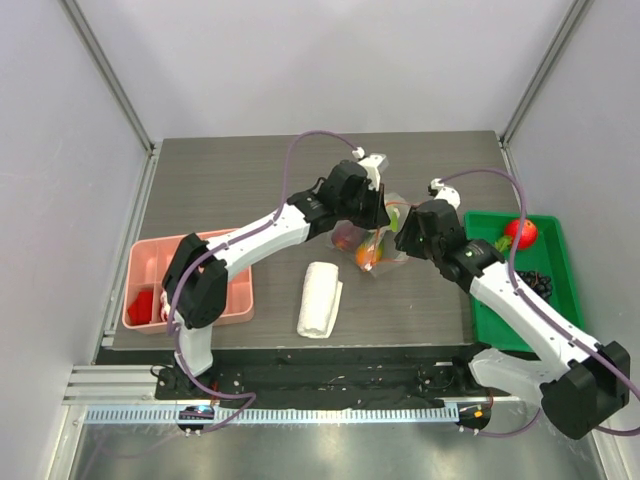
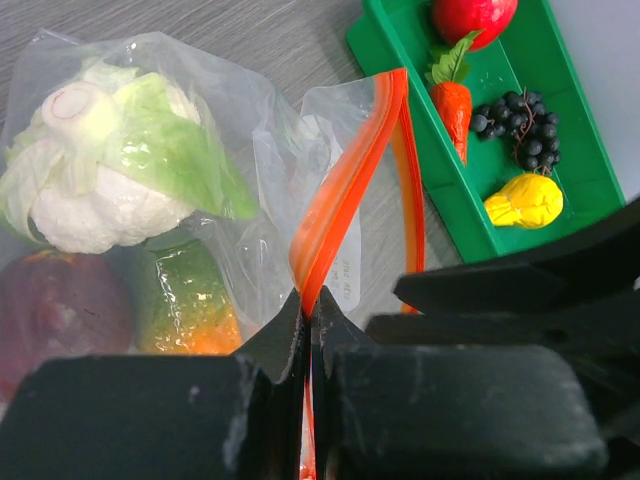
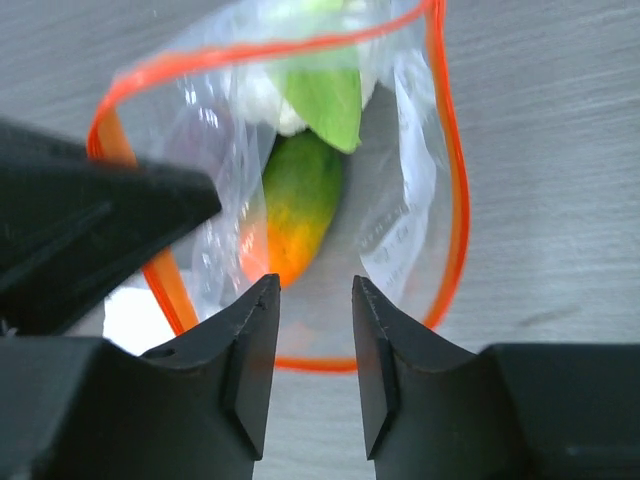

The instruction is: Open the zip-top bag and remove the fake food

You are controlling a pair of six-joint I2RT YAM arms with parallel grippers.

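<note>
Orange-red zip strip (image 2: 345, 180) is pinched flat between the closed fingers of the left pincer (image 2: 308, 300). From the tips it rises up and to the right in the left wrist view. The strip edges the clear crinkly zip-top bag (image 2: 250, 120), which sits between the two pincers over the middle of the dark wood-grain counter (image 1: 250, 170).

The right pincer (image 3: 315, 300) stands narrowly parted, nothing between its fingers, just outside the near rim of the bag's mouth. That mouth gapes as an orange loop facing the right pincer, so the bag's long axis runs away from it.

Inside is fake food (image 2: 180, 300):
- a green-and-orange oblong plastic fruit (image 3: 300, 200), lengthwise toward the right pincer's gap;
- a white-and-green plastic cauliflower (image 2: 100, 170), deeper in;
- a dark purple-red piece (image 2: 55, 310).

Right of the bag, a green plastic tray (image 2: 540, 50) holds a red fruit (image 2: 472, 12), an orange carrot (image 2: 452, 105), dark grapes (image 2: 520, 120) and a yellow piece (image 2: 525, 200). A folded white cloth (image 1: 320, 298) and a pink compartment tray (image 1: 240, 290) lie to the left.
</note>
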